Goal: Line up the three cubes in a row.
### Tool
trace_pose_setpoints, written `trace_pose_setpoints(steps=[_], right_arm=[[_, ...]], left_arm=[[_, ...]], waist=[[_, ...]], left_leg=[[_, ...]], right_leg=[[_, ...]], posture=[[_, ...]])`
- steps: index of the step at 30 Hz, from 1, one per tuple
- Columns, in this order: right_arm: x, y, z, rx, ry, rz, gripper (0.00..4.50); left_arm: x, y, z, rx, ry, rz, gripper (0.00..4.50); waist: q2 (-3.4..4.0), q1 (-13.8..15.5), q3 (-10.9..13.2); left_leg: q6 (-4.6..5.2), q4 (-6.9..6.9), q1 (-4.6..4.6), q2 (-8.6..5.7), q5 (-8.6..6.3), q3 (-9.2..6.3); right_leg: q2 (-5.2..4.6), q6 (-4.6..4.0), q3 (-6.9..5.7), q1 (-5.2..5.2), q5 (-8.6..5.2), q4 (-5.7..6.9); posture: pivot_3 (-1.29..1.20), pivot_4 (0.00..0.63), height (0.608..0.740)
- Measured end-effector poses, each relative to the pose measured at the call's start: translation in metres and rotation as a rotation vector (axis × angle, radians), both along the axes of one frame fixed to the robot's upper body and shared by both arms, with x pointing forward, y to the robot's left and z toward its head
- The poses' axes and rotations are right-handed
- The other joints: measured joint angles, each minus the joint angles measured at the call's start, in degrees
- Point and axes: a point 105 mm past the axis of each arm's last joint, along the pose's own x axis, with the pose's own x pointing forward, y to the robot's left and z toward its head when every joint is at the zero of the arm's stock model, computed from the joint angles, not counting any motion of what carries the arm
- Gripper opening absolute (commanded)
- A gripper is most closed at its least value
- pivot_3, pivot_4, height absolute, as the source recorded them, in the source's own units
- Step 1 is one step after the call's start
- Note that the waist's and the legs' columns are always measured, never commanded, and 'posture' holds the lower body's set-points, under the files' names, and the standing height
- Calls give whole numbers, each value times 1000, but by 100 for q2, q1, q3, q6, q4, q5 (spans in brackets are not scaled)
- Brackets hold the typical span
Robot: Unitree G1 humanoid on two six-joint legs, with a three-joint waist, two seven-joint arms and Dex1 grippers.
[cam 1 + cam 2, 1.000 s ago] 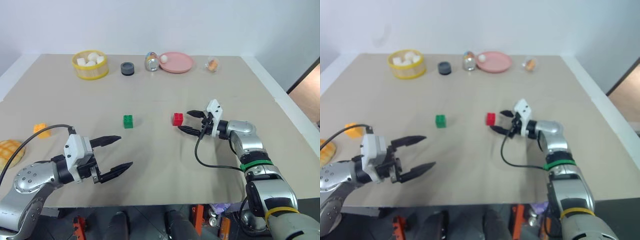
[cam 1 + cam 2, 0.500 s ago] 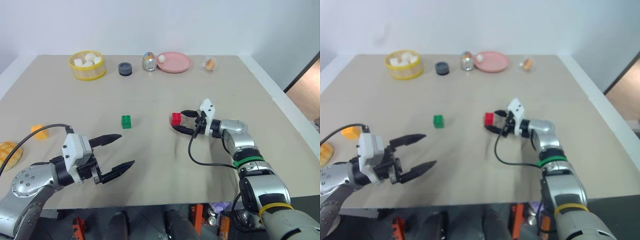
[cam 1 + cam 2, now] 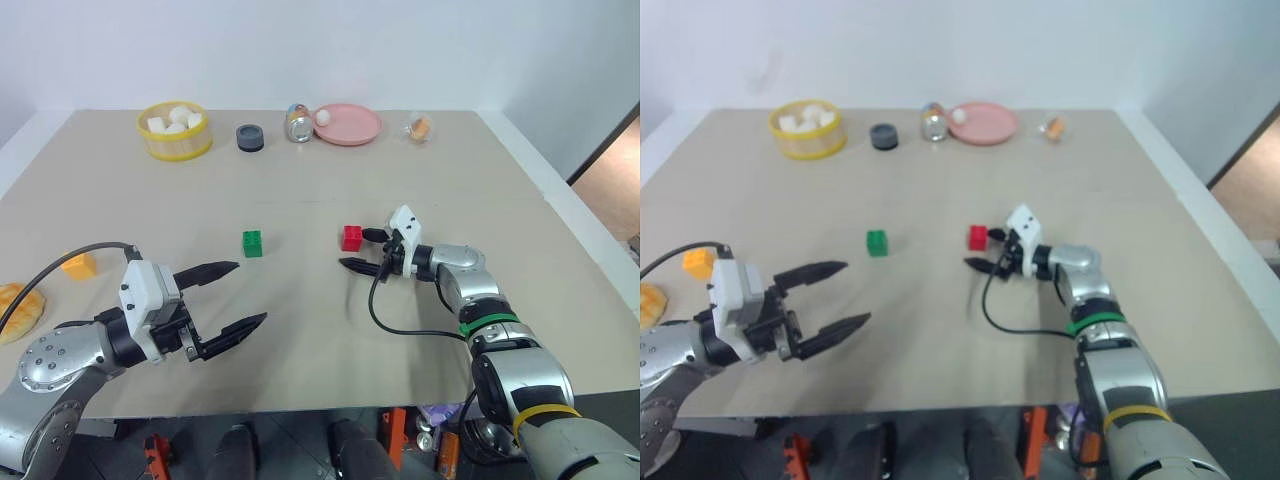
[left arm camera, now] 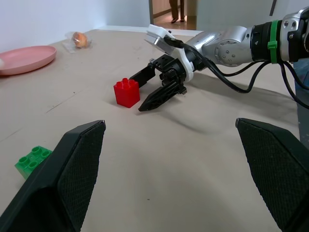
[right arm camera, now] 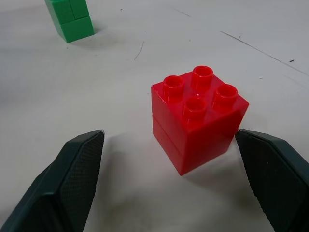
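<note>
**Booth:** How far along is the lining-up looking?

**Me:** Hardly begun, I'm judging. The three cubes are sitting scattered on the tan table (image 3: 300, 320): the red cube (image 3: 352, 237) near the middle, the green cube (image 3: 253, 243) well apart on its left, and the orange cube (image 3: 79, 265) far off by the left edge, close to the checkered bun (image 3: 18, 310). Red and green are lying roughly level with each other; orange is making no row with them.

**Booth:** And your pincers?

**Me:** My right gripper (image 3: 365, 251) is hovering just beside the red cube, jaws spread wide with one finger on either side of it and nothing held (no contact that I can make out). My left gripper (image 3: 228, 297) is hanging wide and empty over bare table, nearer me than the green cube.

**Booth:** What are the pieces like?

**Me:** Glossy hard plastic, square-sided, four round studs on top of the red one, a seam running round its middle. My finger pads (image 5: 77, 169) are looking dark and finely cross-hatched, so they'll likely grip those smooth flat faces well.
</note>
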Motion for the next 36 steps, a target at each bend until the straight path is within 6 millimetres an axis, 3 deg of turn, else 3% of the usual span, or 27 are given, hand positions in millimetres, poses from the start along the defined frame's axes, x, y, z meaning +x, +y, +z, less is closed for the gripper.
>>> trace_pose_setpoints(steps=[2, 3, 12, 18, 22, 27, 31, 36], right_arm=[[2, 2, 2, 0, -11, -4, 4500], [2, 2, 3, 0, -15, -5, 4241], [1, 4, 1, -4, -10, 9, 1232], [4, 6, 12, -9, -34, 27, 1199], [-7, 5, 16, 4, -21, 98, 1199], [-52, 14, 20, 64, -1, 289, 1199], [-107, 21, 8, 9, 67, 459, 1199], [-133, 28, 3, -35, 57, 535, 1199]], left_arm=[[0, 0, 0, 0, -2, 1, 4468], [0, 0, 0, 0, -2, 2, 4492], [1, 1, 0, 4, -6, 21, 4500], [2, 4, 2, 18, -35, 37, 4500], [2, 17, 0, 27, -36, 87, 4500], [-6, 26, -15, 39, 20, 91, 4500], [-13, 38, -28, 49, 77, 78, 4500], [-16, 43, -33, 73, 86, 37, 4500]], waist=[[0, -1, 0], [0, -1, 0], [0, -3, 0], [1, -3, 1], [2, -2, 1], [2, 22, 0], [4, 35, 0], [2, 23, -1]], left_leg=[[0, 0, 0, 0, 0, -1], [0, 0, 0, 0, 0, -2], [0, 0, 0, 0, 0, -1], [0, 0, 0, 0, 0, -1], [0, -5, 0, 0, 0, -2], [-1, -20, -1, -1, -1, -7], [-2, -24, 0, -1, -1, -6], [-3, -14, 15, 0, -1, -1]], right_leg=[[0, 0, 0, 0, 0, 0], [0, 1, 0, 2, -1, 0], [0, 0, 0, 1, 0, 0], [0, 1, 0, 1, -1, 0], [0, 1, 0, 1, -7, 0], [0, 1, -1, -3, -23, 7], [-1, -7, -2, -11, -27, 10], [-5, -25, -2, -11, -11, 9]], posture=[[0, 150, 740], [0, 150, 740], [0, 150, 740], [0, 150, 740], [0, 150, 740], [0, 150, 740], [0, 150, 740], [0, 150, 740]])
